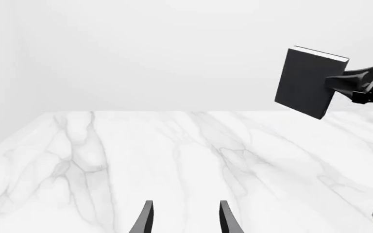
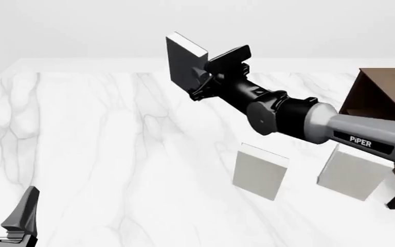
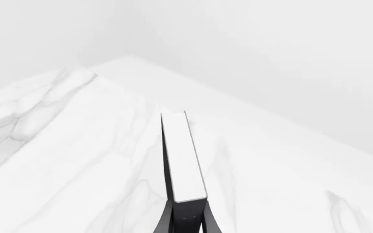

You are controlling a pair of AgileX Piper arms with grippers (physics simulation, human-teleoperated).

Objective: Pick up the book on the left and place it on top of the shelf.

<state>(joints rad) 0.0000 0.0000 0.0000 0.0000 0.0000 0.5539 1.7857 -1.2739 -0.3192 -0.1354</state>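
- Across every view ran a white marble table (image 2: pixel 101 154) with grey veins, backed by a plain pale wall and nothing else of the room.
- At about 3 o'clock in the front view stood the shelf (image 2: pixel 382 98), dark brown and cut off by the frame edge; neither wrist view showed it.
- Two white-grey books (image 2: pixel 259 171) stood upright on the marble near 5 o'clock in that same view, one just beside the shelf (a pale sliver at the edge of the left wrist view may have been one of them, though I could not tell).
- High above the table, at roughly 12 o'clock in the front view, the book (image 2: pixel 183 62) hung tilted in the air, well apart from the shelf.
- The right gripper (image 2: pixel 208 72) was clamped on the book's edge; its own wrist view looked straight along the white page edges (image 3: pixel 183 155).
- Low at 7 o'clock, the left gripper (image 2: pixel 2 208) sat with its fingers (image 1: pixel 146 221) apart, holding nothing.
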